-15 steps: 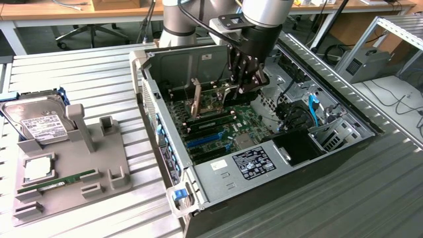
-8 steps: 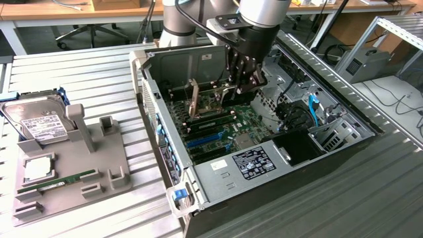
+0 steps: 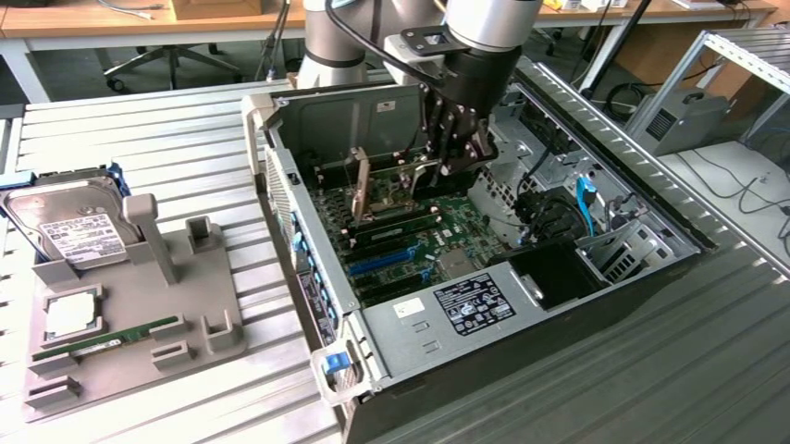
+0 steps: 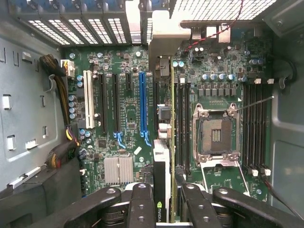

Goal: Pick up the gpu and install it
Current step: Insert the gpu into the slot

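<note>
The gpu (image 4: 161, 164) is seen edge-on, a thin card with a silver end bracket (image 4: 166, 35) reaching the case's rear slot openings. My gripper (image 4: 166, 204) is shut on its near end, one finger (image 4: 141, 204) on each side. The card hangs along a black slot, between the blue slot (image 4: 142, 102) and the memory slots. I cannot tell whether its edge touches the slot. In the exterior view the gripper (image 3: 450, 157) is down inside the open computer case (image 3: 408, 370), with the card's brownish face (image 3: 362, 190) upright over the motherboard (image 3: 420, 245).
The empty CPU socket (image 4: 216, 133) lies beside the card, and cable bundles (image 4: 59, 80) run along the case wall. Outside the case, a grey fixture (image 3: 148, 342) holds a hard drive (image 3: 74, 227), a processor (image 3: 72, 314) and a green memory stick (image 3: 105, 340).
</note>
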### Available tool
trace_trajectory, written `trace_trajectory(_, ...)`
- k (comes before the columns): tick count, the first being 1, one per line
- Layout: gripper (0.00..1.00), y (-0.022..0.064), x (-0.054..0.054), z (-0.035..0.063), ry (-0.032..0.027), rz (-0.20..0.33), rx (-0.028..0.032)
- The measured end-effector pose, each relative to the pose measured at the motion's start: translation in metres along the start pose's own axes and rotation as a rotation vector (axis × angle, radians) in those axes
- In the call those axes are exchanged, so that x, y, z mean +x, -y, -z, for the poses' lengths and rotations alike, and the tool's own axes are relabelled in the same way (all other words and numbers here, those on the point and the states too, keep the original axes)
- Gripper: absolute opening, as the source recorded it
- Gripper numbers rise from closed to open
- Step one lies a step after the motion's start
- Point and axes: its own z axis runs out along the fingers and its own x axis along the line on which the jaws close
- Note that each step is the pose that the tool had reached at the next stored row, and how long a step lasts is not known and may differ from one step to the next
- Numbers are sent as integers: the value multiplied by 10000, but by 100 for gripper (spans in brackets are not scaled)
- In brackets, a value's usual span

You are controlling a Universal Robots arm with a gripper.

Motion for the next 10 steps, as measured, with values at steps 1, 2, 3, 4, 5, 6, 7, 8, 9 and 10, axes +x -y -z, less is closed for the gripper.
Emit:
trace_trajectory(1, 27, -5, 0, 0, 0, -1, 0)
trace_trajectory(2, 27, -11, 1, 0, 0, 0, 1)
trace_trajectory(3, 27, -19, 1, 0, 0, 0, 2)
trace_trajectory(4, 27, -26, 1, 0, 0, 0, 3)
trace_trajectory(5, 27, -31, 1, 0, 0, 0, 3)
trace_trajectory(6, 27, -38, 1, -1, 0, 0, 3)
trace_trajectory(7, 27, -42, 1, -1, 0, 0, 3)
trace_trajectory(8, 27, -47, 1, -1, 0, 1, 3)
trace_trajectory(9, 27, -53, 2, 0, 0, 0, 3)
trace_trajectory(10, 27, -57, 2, -1, 0, 0, 3)
